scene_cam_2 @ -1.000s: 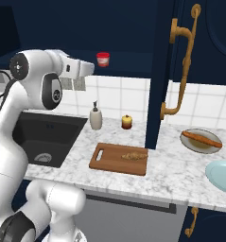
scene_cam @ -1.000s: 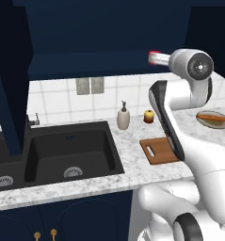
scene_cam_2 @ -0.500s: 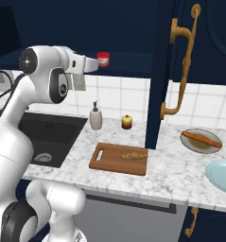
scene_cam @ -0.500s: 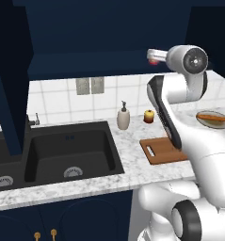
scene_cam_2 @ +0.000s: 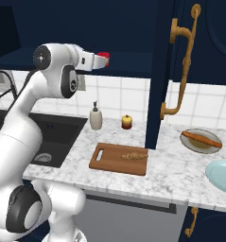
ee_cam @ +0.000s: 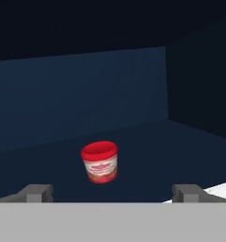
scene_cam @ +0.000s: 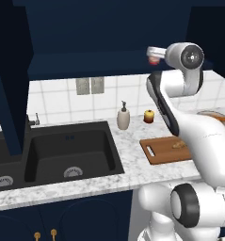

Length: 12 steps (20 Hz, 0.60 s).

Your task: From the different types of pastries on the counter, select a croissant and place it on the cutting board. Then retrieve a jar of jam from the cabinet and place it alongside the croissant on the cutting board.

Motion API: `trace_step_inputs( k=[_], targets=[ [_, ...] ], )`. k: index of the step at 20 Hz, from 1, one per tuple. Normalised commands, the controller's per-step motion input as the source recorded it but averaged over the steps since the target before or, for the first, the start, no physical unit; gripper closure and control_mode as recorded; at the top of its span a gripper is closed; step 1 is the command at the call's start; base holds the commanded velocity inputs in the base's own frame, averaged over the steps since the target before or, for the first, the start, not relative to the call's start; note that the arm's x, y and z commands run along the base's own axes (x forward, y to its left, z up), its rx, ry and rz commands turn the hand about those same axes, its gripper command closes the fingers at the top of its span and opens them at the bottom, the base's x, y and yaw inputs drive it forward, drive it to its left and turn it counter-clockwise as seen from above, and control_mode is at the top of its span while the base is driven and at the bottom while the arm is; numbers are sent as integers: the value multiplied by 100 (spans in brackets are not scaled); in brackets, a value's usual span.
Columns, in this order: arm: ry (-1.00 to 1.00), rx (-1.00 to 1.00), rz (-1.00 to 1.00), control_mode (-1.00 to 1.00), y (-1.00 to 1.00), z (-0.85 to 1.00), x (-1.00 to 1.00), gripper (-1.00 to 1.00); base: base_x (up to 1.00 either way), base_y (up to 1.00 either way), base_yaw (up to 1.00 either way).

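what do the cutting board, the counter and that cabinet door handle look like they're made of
The cutting board looks like matte brown wood, though grain is hard to make out. The counter looks like polished stone, white with grey marbling. The cabinet handle looks like brass-toned metal, orange-gold with a soft sheen; being rendered, it could be painted.

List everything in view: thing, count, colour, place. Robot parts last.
jar of jam: 1, red with pale band, on cabinet shelf ahead of the fingers
cabinet: 1, navy, brass handle, door open
cutting board: 1, brown, on counter
croissant: 1, golden-brown, on the board
counter: 1, white-grey marble
sink: 1, black, set in counter
soap bottle: 1, cream, by wall
apple-like thing: 1, yellow-red, by wall
plate with orange pastry: 1, right of board
blue plate: 1, far right
gripper: open, fingers apart
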Motion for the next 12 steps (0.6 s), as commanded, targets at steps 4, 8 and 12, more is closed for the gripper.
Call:
trace_step_inputs(
  k=[4, 8, 12],
  targets=[
    [0, 0, 1, -100, 0, -9, 45, -100, 0, 0, 0],
    [0, 0, 0, -100, -5, -12, 43, -100, 0, 0, 0],
    [0, 0, 0, -100, 0, -25, 44, -100, 0, 0, 0]
  ],
)
